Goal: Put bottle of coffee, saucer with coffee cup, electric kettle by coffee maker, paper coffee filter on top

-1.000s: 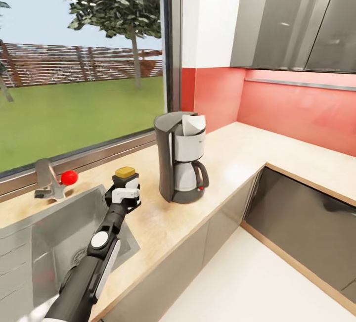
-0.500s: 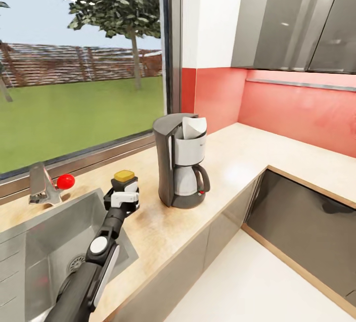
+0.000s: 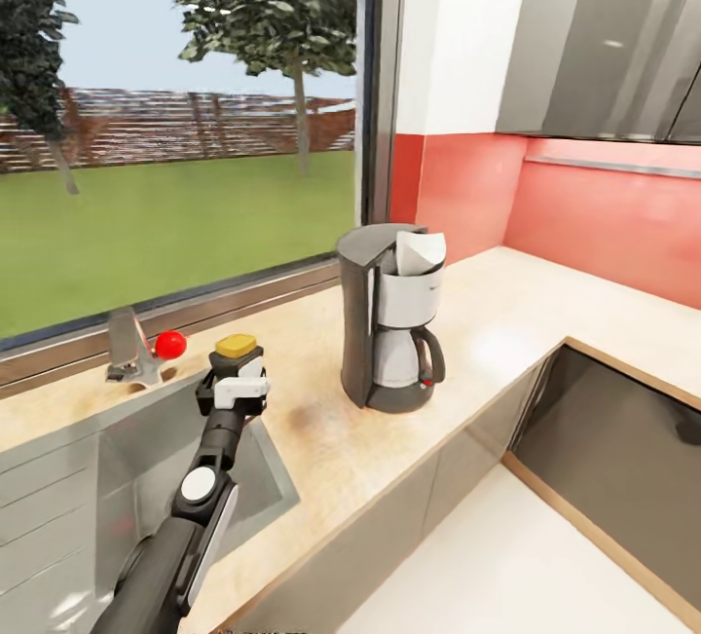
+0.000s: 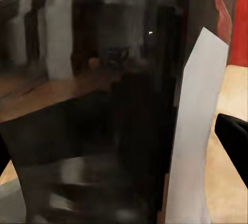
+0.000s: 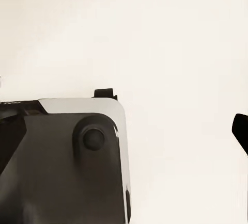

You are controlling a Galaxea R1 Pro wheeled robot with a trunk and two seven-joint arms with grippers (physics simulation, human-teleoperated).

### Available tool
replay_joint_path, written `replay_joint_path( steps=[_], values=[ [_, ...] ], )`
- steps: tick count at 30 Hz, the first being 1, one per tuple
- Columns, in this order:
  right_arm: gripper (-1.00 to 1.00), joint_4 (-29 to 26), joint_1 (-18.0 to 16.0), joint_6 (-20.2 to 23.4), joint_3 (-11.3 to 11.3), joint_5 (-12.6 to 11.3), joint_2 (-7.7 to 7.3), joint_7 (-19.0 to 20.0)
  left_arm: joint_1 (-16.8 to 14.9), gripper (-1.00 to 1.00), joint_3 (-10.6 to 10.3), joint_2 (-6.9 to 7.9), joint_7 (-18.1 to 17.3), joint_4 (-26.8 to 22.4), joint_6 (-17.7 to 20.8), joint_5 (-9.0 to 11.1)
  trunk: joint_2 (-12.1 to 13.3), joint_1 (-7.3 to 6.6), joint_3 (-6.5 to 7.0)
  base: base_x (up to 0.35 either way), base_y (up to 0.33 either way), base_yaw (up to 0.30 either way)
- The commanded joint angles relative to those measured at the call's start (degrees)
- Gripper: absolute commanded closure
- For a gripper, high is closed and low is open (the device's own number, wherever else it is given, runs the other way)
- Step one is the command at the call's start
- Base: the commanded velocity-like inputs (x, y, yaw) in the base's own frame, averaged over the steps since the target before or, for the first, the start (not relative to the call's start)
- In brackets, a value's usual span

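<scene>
1. Holding the bottle of coffee (image 3: 237,350), the left gripper (image 3: 232,389) sits left of centre in the head view, its jaws pinching the bottle's body, with the yellow cap showing just above them. The left wrist view has the dark glass and pale label (image 4: 199,131) close against the lens.
2. Bottle and gripper are over the countertop (image 3: 321,439) at the corner of the sink (image 3: 117,478). I cannot tell whether the bottle's base touches the worktop.
3. Just right of centre in the head view, the coffee maker (image 3: 391,317) stands upright on the countertop, with the paper coffee filter (image 3: 419,252) resting in its top. Those two steps look done.
4. By my reading, the bottle step is nearly done: it needs setting down nearer the machine and releasing.
5. Saucer, cup and kettle seem left to fetch.
6. Whether the right gripper's jaws are spread or closed cannot be told: the right wrist view gives a grey housing (image 5: 72,162) against a pale surface.
</scene>
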Motion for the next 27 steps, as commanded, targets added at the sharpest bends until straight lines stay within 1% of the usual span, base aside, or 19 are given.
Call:
replay_joint_path(
  steps=[1, 5, 17, 20, 22, 25, 27],
  values=[
    [-1.0, 0.04, -0.01, -0.2, -0.49, 0.47, -0.02, 0.24, -0.06, 1.0, -0.11, -0.02, 0.44, 0.04, -0.03, -0.65, -0.09, 0.02, -0.1, 0.0, -0.104, 0.255],
    [-1.0, 0.04, -0.01, -0.2, -0.49, 0.47, -0.04, 0.23, -0.06, 1.0, -0.11, -0.03, 0.45, 0.04, -0.03, -0.65, -0.09, 0.02, -0.1, 0.0, -0.213, 0.1],
    [-1.0, 0.04, 0.0, -0.2, -0.49, 0.47, -0.11, 0.23, -0.06, 1.0, -0.06, -0.1, 0.45, 0.04, -0.03, -0.67, -0.09, 0.02, -0.1, 0.002, -0.272, 0.003],
    [-1.0, 0.04, 0.01, -0.2, -0.49, 0.47, -0.11, 0.23, -0.06, 1.0, -0.02, -0.1, 0.91, 0.04, -0.03, -0.79, -0.09, 0.02, -0.1, 0.151, -0.247, 0.184],
    [-1.0, 0.04, -0.02, -0.2, -0.49, 0.47, -0.11, 0.24, -0.06, 1.0, -0.02, -0.1, 2.32, 0.12, 0.01, -0.84, -0.09, 0.02, -0.1, 0.225, -0.198, 0.253],
    [-1.0, 0.04, -0.01, -0.2, -0.49, 0.47, -0.14, 0.24, -0.07, 1.0, -0.05, -0.1, 3.27, 1.37, -0.02, -0.96, -0.09, 0.02, -0.1, 0.253, -0.18, 0.145],
    [-1.0, -0.02, -0.01, -0.2, -0.44, 0.53, -0.27, 0.24, -0.1, 1.0, -0.08, -0.1, 3.6, 3.1, -0.12, -0.99, -0.09, 0.02, -0.1, 0.27, -0.171, 0.023]
  ],
)
